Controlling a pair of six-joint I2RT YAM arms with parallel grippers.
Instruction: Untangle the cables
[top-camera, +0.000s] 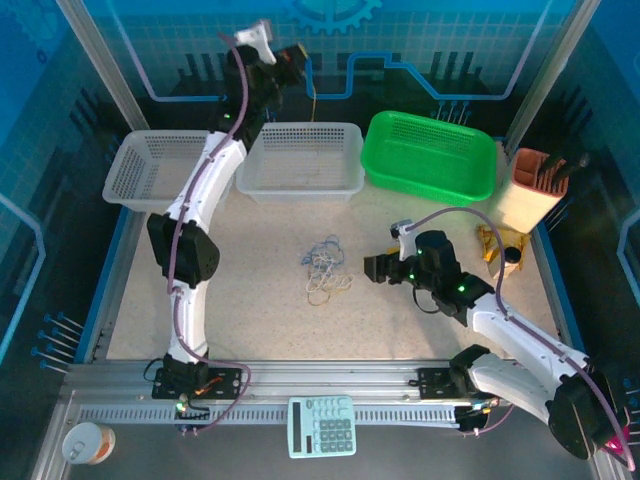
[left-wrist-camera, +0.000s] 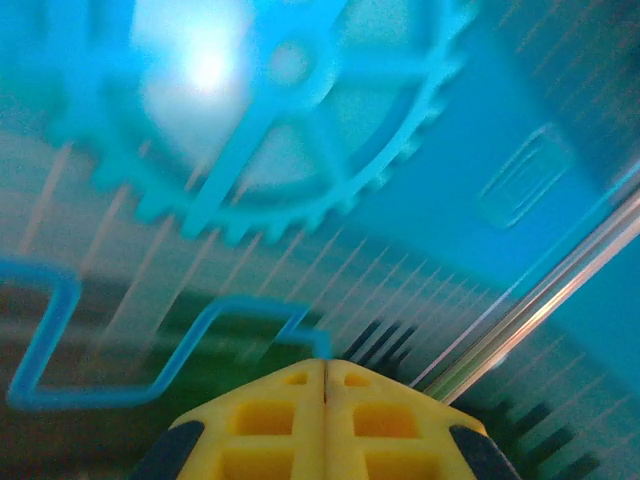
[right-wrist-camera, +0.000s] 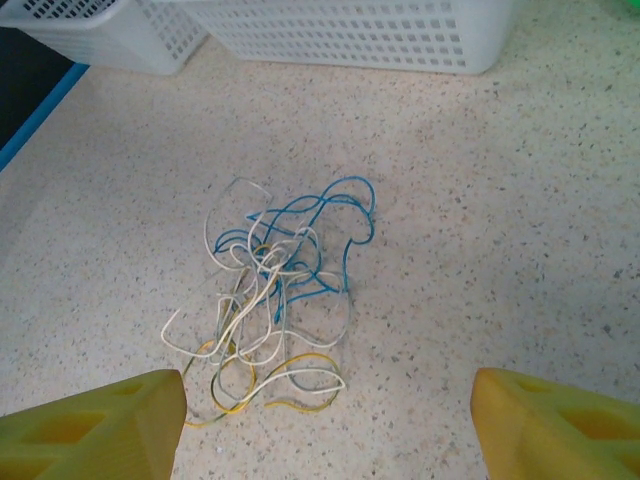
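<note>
Heap of cables (top-camera: 325, 268) mid-tabletop (top-camera: 260, 320), in front of the white baskets (top-camera: 300, 127). White, yellow and blue strands are looped through one another, none lying free.

Right gripper (top-camera: 374, 268) is low, just right of the heap and apart from it, pointed at it. In its wrist view the jaws stand wide, nothing between the yellow fingers (right-wrist-camera: 100, 430), and the cables (right-wrist-camera: 275, 300) lie ahead on the tabletop (right-wrist-camera: 500, 250).

Left gripper (left-wrist-camera: 325, 385) is up high at the back, facing the rear wall, jaws pressed together, holding a yellow strand.

My reading: this is the approach for another pick, untangling already begun. The next move calls for going forward and down onto one outlying strand. The blue loop (right-wrist-camera: 350, 195) at the far edge looks the most separate. Close on that alone, not the bunch. The left arm likely has to come down and pin the rest.
</note>
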